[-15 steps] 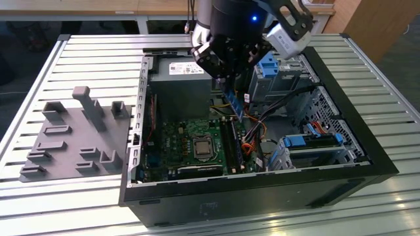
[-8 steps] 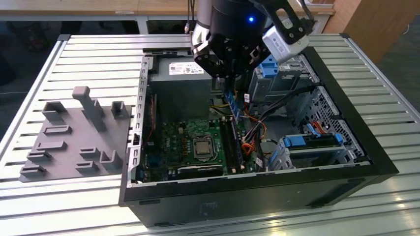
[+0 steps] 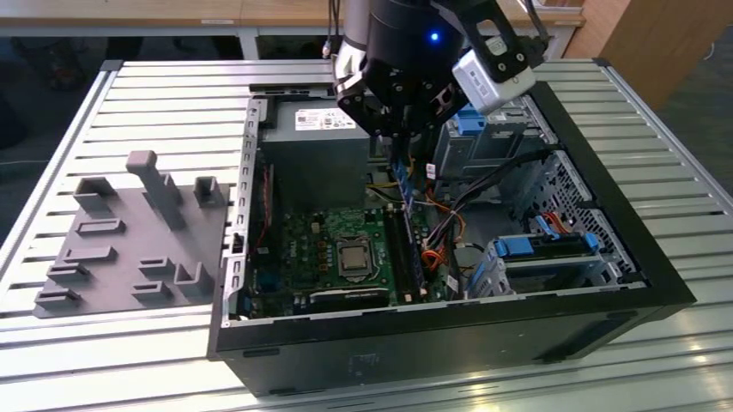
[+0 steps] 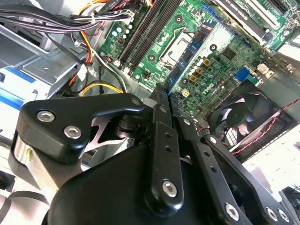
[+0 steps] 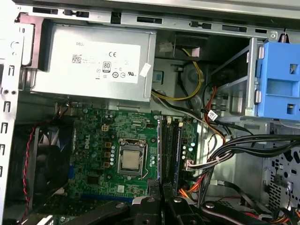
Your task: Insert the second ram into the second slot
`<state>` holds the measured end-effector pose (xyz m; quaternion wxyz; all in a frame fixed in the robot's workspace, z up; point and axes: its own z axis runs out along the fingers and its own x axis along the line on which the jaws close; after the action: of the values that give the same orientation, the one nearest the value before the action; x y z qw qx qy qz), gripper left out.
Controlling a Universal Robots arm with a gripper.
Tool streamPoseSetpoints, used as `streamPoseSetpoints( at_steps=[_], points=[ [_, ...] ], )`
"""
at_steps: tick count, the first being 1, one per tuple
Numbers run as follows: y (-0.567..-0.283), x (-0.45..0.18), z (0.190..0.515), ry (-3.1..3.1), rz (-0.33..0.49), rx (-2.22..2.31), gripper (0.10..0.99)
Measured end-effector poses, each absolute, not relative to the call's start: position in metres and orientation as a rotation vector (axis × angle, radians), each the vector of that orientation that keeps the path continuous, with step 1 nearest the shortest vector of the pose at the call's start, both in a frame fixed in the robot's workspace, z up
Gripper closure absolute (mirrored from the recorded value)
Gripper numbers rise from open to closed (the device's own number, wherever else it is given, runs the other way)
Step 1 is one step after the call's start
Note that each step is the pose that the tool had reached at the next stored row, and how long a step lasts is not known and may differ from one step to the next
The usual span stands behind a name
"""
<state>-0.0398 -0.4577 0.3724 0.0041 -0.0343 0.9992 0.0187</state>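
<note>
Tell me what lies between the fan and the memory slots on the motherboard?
The processor socket lies between the fan and the memory slots; the first wrist view shows it.

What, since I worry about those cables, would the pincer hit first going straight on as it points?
Probably the long black memory slots on the green motherboard; the pincer, shut on the dark-blue memory stick, hangs above them, though depth is unclear.
</note>
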Motion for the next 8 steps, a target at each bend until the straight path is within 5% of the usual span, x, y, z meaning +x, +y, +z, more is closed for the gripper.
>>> streamPoseSetpoints(
  at_steps=[8],
  points=[
    [-0.4577, -0.0397, 0.3706, 3.131, 0.058, -0.100, 0.949]
  ],
)
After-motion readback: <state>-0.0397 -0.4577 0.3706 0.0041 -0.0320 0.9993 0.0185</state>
